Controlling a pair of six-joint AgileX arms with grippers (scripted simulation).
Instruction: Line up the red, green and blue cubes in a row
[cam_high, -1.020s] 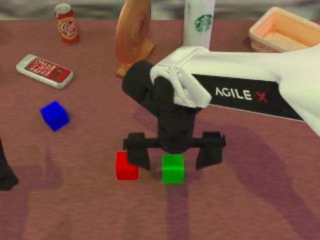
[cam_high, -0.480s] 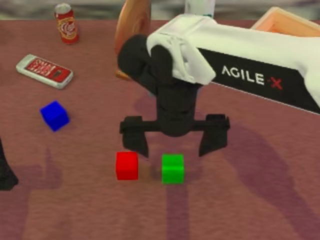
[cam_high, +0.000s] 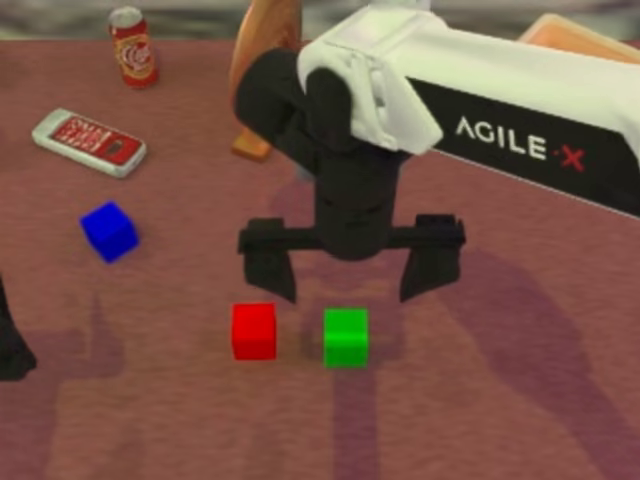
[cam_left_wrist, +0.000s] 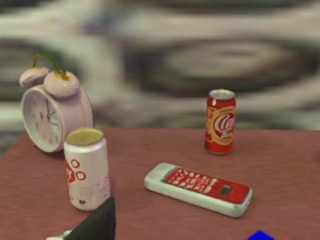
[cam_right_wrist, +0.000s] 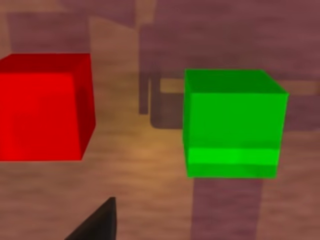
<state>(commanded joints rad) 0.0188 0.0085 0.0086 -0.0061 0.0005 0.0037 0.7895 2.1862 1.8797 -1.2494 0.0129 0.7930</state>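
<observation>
Hovering released, right gripper (cam_high: 350, 272) above green cube (cam_high: 345, 336) and red cube (cam_high: 253, 330); best cleared upward without nudging either; blue cube (cam_high: 109, 231) far left, unplaced.

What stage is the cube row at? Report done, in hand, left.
Done: the red cube and green cube sit side by side, apart, near the table's middle. In hand: nothing; the right claw hangs open above and behind them, holding no cube. Left: the blue cube sits alone toward the left side, out of line. The left arm is parked at the left edge.
</observation>
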